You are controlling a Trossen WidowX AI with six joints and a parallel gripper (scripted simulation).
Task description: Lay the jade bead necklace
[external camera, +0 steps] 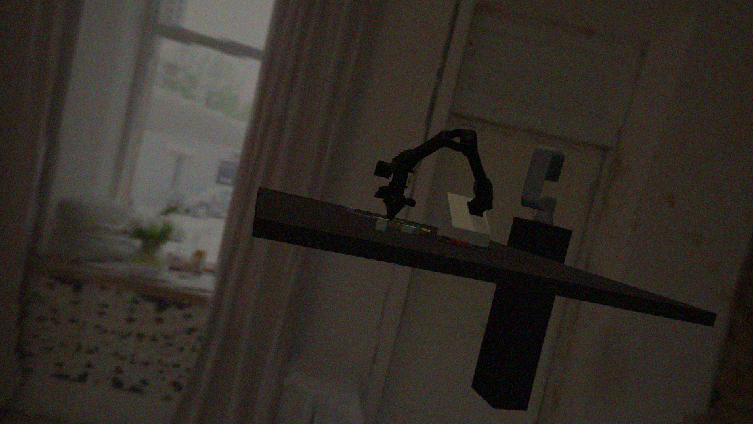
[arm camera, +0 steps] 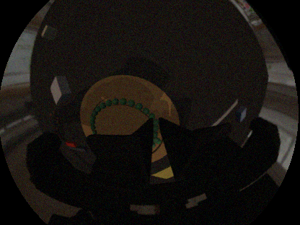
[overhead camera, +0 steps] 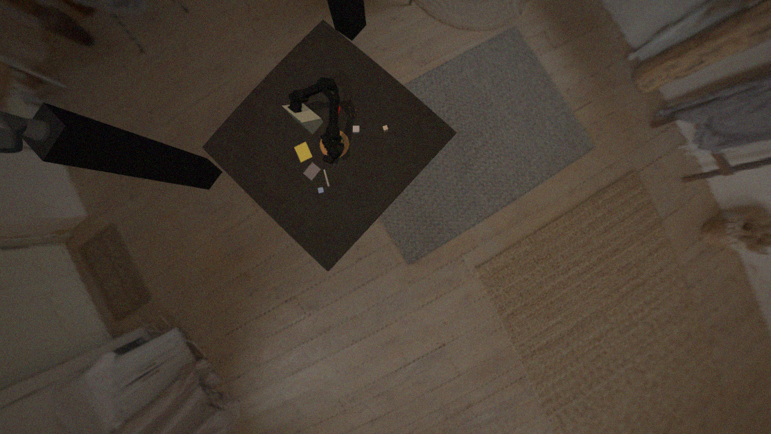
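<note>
The round wooden bead board lies flat on the dark table. The green jade bead necklace lies in a curved line over the board; its upper arc runs near the thin groove line, and its right end bends down between my fingers. Its lower left part is hidden behind my left finger. My gripper points down low over the right part of the board in the wrist view, nearly closed, with green beads showing between its fingertips. In the top view the arm hides the fingertips.
A pale wedge-shaped box stands beside the arm's base. Near the board lie a yellow block, a pinkish block, a thin white stick, a blue cube and a white cube.
</note>
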